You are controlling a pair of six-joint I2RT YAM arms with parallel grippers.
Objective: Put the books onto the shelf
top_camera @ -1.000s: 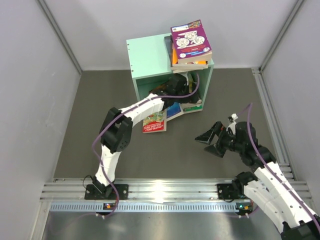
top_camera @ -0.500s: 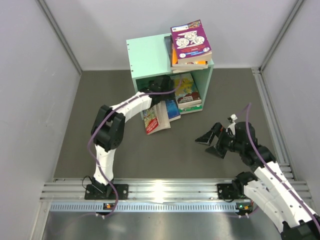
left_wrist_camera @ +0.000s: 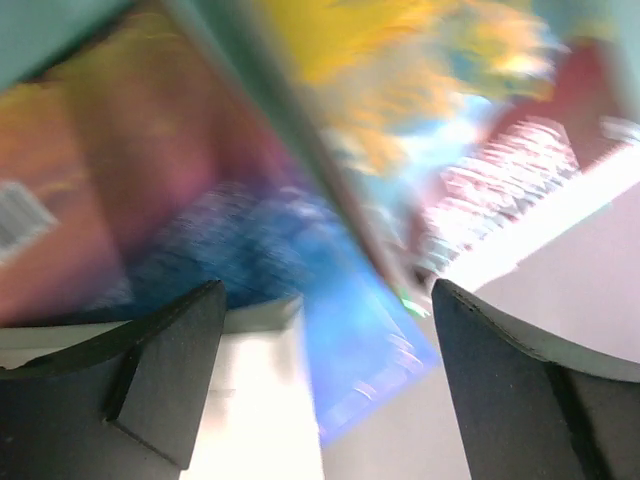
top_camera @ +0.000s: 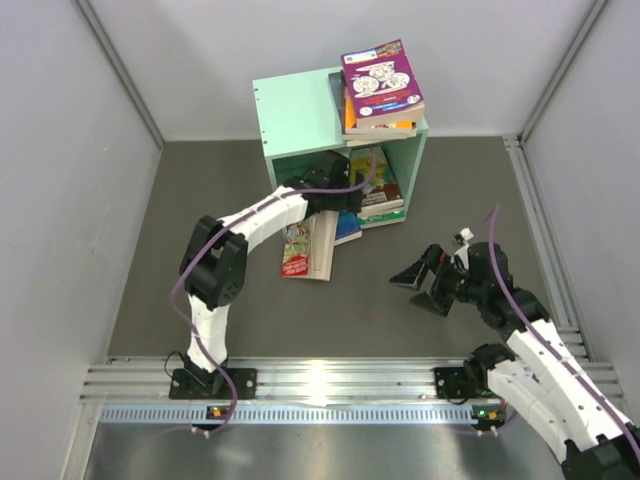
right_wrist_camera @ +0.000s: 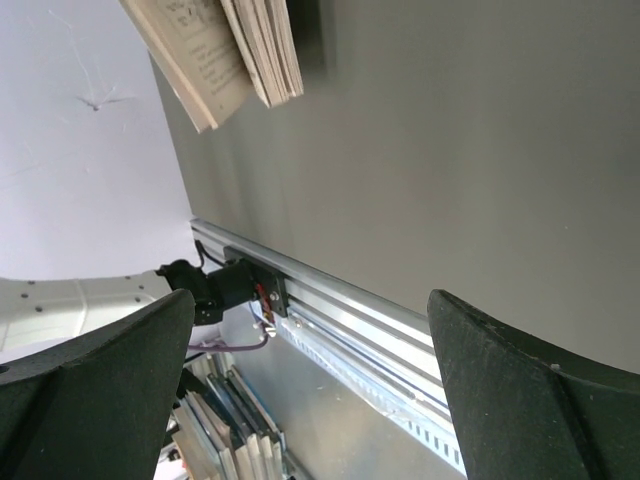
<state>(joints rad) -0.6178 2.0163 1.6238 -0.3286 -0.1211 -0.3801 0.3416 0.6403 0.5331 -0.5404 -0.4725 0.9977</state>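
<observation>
The mint-green shelf [top_camera: 298, 112] stands at the back with its open front toward me. A stack of books topped by a purple one [top_camera: 380, 78] lies on its roof, and yellow-covered books [top_camera: 372, 172] lean inside. At its mouth a red-green book [top_camera: 296, 248] showing white page edges [top_camera: 322, 246] and a blue book [top_camera: 347, 227] lie spilled on the floor. My left gripper [top_camera: 335, 196] hovers over them, open; in the blurred left wrist view the blue book's corner [left_wrist_camera: 370, 340] lies between the spread fingers [left_wrist_camera: 160, 370]. My right gripper [top_camera: 420, 283] is open and holds nothing.
Grey walls close in the dark floor on three sides. An aluminium rail [top_camera: 330, 378] runs along the near edge and also shows in the right wrist view [right_wrist_camera: 350, 310]. Page edges of the spilled books [right_wrist_camera: 215, 50] hang at the top of that view.
The left gripper moved left across the shelf's mouth. The red-green book went from lying flat to tilted up on edge, white pages showing beside it. The right arm stayed still.
</observation>
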